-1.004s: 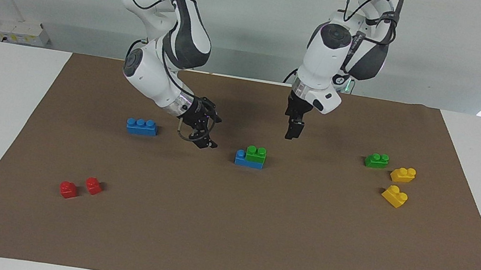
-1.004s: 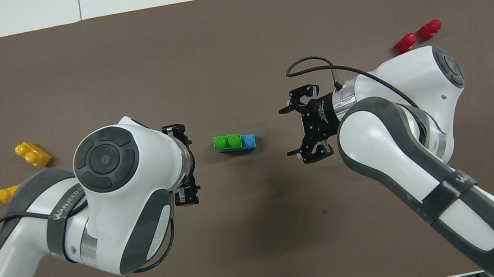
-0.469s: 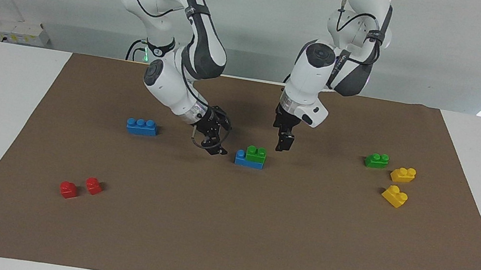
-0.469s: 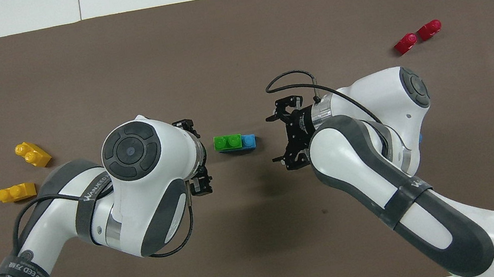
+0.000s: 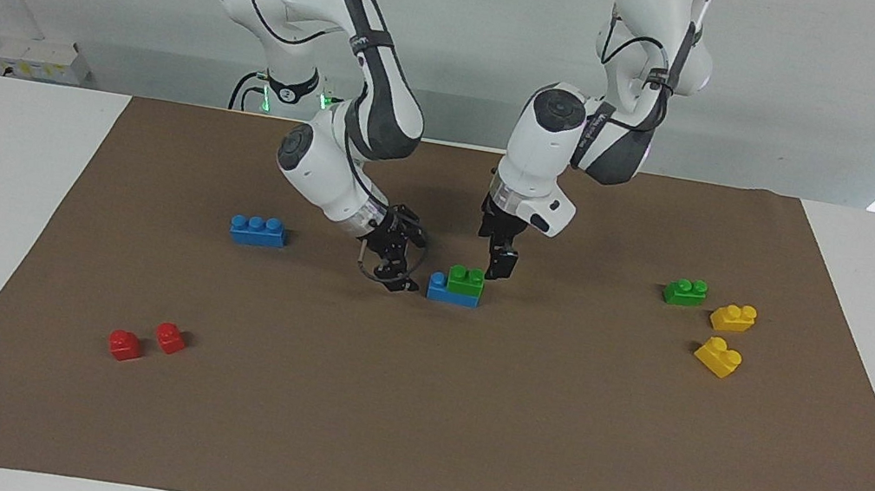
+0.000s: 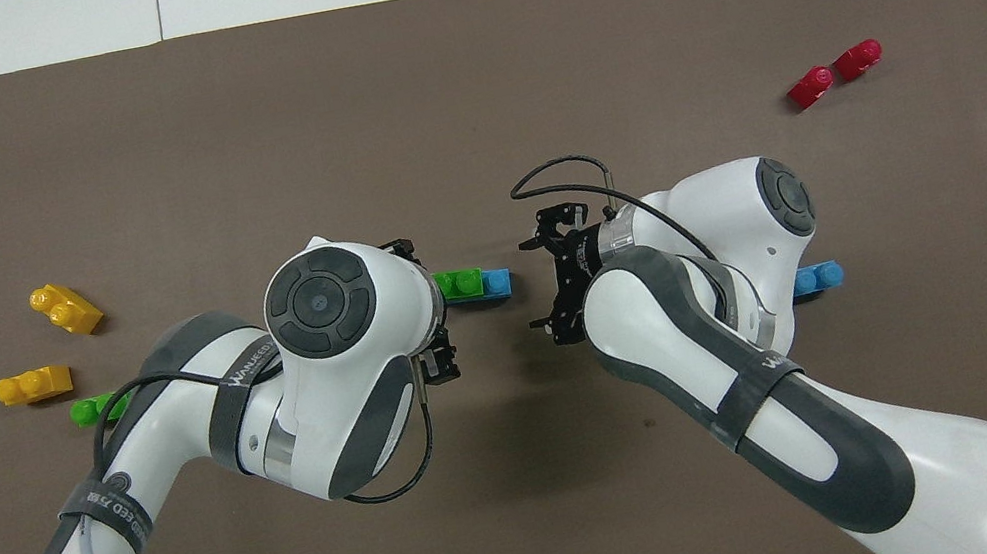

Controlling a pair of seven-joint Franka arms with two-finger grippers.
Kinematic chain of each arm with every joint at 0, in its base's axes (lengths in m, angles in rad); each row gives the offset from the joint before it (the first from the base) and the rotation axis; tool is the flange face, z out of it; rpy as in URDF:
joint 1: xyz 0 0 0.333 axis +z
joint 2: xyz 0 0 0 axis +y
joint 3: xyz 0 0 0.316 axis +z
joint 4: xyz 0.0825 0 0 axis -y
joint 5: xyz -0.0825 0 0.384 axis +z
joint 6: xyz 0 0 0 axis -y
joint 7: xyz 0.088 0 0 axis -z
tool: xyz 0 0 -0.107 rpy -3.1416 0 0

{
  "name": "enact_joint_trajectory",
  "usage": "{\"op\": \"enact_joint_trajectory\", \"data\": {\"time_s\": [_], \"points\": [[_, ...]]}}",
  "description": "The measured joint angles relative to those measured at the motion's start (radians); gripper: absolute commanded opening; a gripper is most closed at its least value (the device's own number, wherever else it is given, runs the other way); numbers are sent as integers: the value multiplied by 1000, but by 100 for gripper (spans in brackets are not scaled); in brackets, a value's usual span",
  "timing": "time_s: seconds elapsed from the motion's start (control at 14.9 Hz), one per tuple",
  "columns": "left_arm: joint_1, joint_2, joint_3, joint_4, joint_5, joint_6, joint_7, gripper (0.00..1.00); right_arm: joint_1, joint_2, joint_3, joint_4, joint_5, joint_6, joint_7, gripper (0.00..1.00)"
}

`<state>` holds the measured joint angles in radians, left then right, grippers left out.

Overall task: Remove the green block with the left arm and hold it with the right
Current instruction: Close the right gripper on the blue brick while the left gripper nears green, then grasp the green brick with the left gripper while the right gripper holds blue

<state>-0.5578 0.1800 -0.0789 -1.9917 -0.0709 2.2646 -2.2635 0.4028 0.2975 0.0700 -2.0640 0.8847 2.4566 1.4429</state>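
Observation:
The green block (image 5: 466, 280) sits stacked on one end of a blue brick (image 5: 448, 292) in the middle of the brown mat; it also shows in the overhead view (image 6: 457, 282). My left gripper (image 5: 499, 266) hangs open, pointing down, close beside the green block toward the left arm's end, not touching it. My right gripper (image 5: 406, 263) is open and tilted, low over the mat close beside the blue brick's bare end, toward the right arm's end; in the overhead view (image 6: 539, 283) its fingers spread wide.
A second green brick (image 5: 685, 292) and two yellow bricks (image 5: 733, 317) (image 5: 718, 357) lie toward the left arm's end. A lone blue brick (image 5: 257, 230) and two red bricks (image 5: 124, 344) (image 5: 170, 338) lie toward the right arm's end.
Both grippers have closed in on the stacked bricks from either end and come lower. The bricks have not moved.

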Motion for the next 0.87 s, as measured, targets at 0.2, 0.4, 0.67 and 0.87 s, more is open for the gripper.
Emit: {"op": "enact_joint_trajectory", "data": {"time_s": [0.2, 0.4, 0.67, 0.87], "points": [[-7, 40, 0, 39, 0, 1, -23, 100, 21, 22, 0, 16, 24, 31, 0, 100], [-26, 88, 1, 64, 0, 10, -34, 100, 24, 41, 0, 38, 32, 37, 0, 100], [-36, 106, 2, 71, 0, 21, -37, 100, 24, 68, 0, 52, 32, 61, -12, 100], [-36, 106, 2, 71, 0, 21, -37, 100, 28, 90, 0, 69, 34, 74, -23, 100]]}}
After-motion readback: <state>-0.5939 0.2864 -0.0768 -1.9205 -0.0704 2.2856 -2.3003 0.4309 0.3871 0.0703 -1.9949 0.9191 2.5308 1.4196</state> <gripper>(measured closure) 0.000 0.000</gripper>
